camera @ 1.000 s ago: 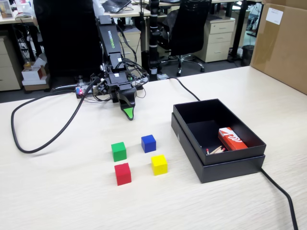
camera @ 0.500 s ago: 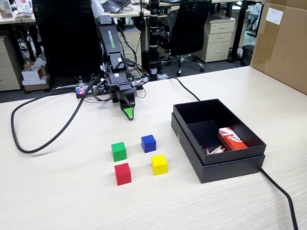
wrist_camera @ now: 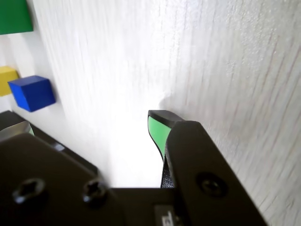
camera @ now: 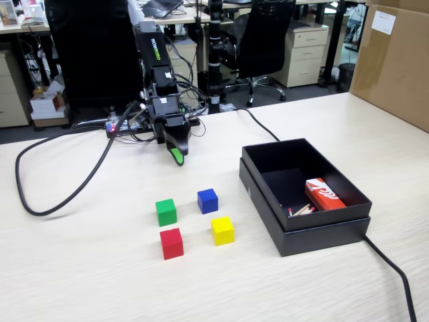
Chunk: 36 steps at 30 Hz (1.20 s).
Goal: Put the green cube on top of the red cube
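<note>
Fixed view, left to right: green cube [camera: 165, 211] on the table [camera: 80, 268], red cube [camera: 171, 243] just in front of it, apart – neither held. Gripper [camera: 175, 158] hangs above the table behind the cubes, well clear; only one green-tipped jaw shows, so open or closed – cannot tell. Blue cube [camera: 207, 200], yellow cube [camera: 222, 230], then black box [camera: 322, 228].
</note>
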{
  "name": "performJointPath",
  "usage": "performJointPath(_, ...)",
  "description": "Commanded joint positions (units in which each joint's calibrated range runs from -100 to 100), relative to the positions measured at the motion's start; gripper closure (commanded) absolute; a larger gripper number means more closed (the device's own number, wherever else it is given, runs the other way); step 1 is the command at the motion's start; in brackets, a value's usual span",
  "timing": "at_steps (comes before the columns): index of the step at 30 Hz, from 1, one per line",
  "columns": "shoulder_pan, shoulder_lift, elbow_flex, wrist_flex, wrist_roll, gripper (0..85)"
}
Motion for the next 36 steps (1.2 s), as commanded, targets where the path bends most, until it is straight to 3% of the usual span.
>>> performJointPath(1,-0.39,0.19,10.56,-9.21,-0.24,37.8)
performJointPath(5,-1.90,7.65,19.72,-16.29,-0.34,37.9)
performJointPath(11,-4.35,24.06,34.68,-25.19,-3.42,37.9)
performJointPath(16,-6.25,48.50,52.81,-32.10,-5.52,38.2)
performJointPath(24,-7.37,75.24,75.93,-32.28,-8.89,38.2)
performJointPath(36,-8.06,94.97,85.81,-32.28,-9.82,38.2)
